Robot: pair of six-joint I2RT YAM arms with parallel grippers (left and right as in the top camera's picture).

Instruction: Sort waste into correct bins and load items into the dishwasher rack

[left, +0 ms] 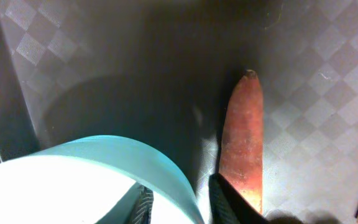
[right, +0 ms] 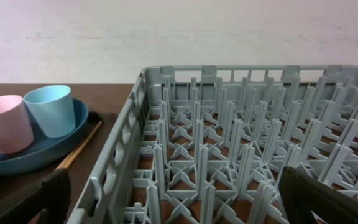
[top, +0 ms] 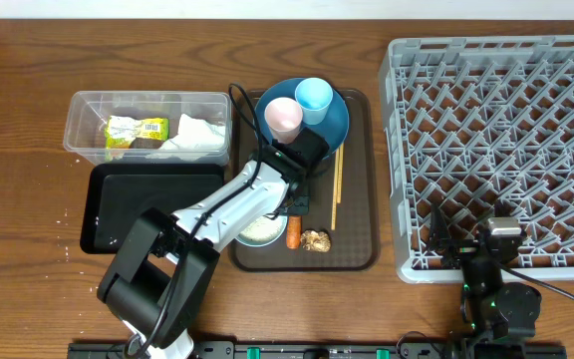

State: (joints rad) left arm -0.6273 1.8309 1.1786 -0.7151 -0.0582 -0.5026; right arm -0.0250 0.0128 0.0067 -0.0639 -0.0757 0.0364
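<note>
Bowl rim (left: 123, 146) sits between left jaws (carrot (left: 244, 143) just beside).

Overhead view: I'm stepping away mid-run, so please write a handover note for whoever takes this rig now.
Left gripper: jaws straddle the bowl rim, grip unclear.
Right gripper: open, empty, at the rack edge.
Done: wrapper and napkin in the clear tub.
Left, all on the brown tray: rice, carrot, brown lump to bin; bowl, plate, pink cup, blue cup, chopsticks to rack.
</note>
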